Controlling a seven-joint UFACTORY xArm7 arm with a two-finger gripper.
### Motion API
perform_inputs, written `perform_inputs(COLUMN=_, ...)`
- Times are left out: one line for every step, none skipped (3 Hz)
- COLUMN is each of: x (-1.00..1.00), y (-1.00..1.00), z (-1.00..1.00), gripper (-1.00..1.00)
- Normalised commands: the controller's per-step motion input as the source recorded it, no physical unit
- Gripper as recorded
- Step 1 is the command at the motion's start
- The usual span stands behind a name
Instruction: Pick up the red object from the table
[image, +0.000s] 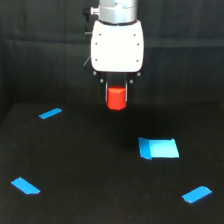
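jaws (117, 95): closed on red object (117, 99) | object clear above table (90, 165) | blue patch (159, 148) lower right

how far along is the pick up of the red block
Mostly done, it seems. The red block sits between the fingers of the gripper, apparently clear above the black table with its blue tape marks. In hand: the grip on the block. Left: perhaps only carrying it higher.

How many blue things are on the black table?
4. A tape strip at the exterior view's upper left, another strip at lower left, a third strip at lower right, and a bigger blue patch right of the middle. None looks hidden.
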Motion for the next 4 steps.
perform_inputs(x=-0.01, y=0.00, z=0.05, gripper=-1.00)
perform_inputs(x=0.02, y=-0.06, z=0.12, gripper=-0.98)
perform_inputs(x=0.00, y=-0.01, z=0.03, gripper=-1.00)
perform_inputs(x=0.08, y=-0.11, z=-0.02, gripper=-1.00)
